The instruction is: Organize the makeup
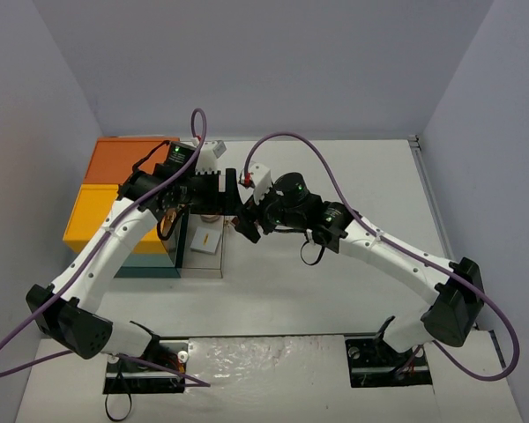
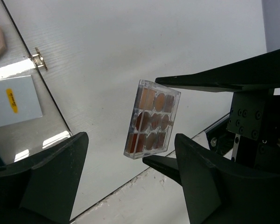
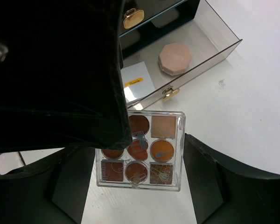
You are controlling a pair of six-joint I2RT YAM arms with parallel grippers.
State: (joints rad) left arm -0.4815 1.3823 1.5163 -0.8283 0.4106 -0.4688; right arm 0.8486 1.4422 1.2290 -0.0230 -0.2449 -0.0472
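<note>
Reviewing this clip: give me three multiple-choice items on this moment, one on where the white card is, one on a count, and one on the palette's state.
1. Where is the white card?
A. on the orange lid
B. in the open clear drawer
C. by the arm bases

2. How many colour pans does the palette have?
A. six
B. nine
C. twelve

3. What state is the palette in?
A. gripped by the right tool
B. lying flat in the drawer
C. leaning against the box

Answers:
1 B: the card lies on the drawer floor, behind its clear front wall.
2 B: the left wrist view shows three rows of three pans.
3 A: the left wrist view shows it tilted in mid-air, with a black finger on each of two opposite edges.
</note>
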